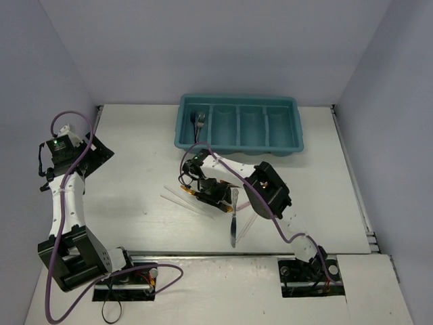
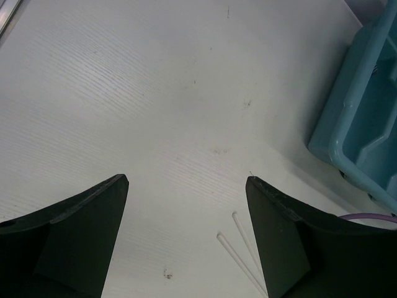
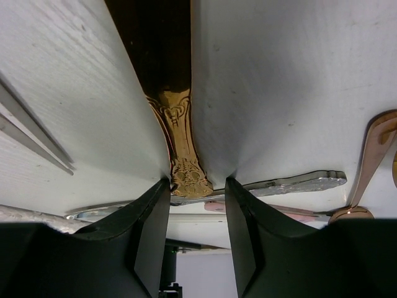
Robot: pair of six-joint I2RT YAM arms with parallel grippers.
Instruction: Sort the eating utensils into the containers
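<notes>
My right gripper [image 1: 198, 191] is low over the table in front of the teal tray [image 1: 237, 146]. Its jaws are nearly closed around the ornate gold utensil handle [image 3: 180, 133], with the gripper [image 3: 197, 186] at the handle's end. A silver utensil [image 3: 298, 182] lies crosswise just beyond it and also shows in the top view [image 1: 233, 220]. Pale sticks [image 1: 179, 198] lie to the left; they show in the right wrist view [image 3: 31, 133] and the left wrist view [image 2: 239, 254]. One silver utensil [image 1: 199, 120] lies in the tray's leftmost compartment. My left gripper [image 1: 95, 152] is open and empty at the far left; the left wrist view [image 2: 186, 186] shows bare table between its jaws.
A copper-coloured utensil [image 3: 372, 149] lies at the right edge of the right wrist view. Pinkish sticks [image 1: 247, 223] lie next to the silver utensil. The tray's corner [image 2: 347, 124] shows at the right of the left wrist view. Grey walls close in the table on three sides.
</notes>
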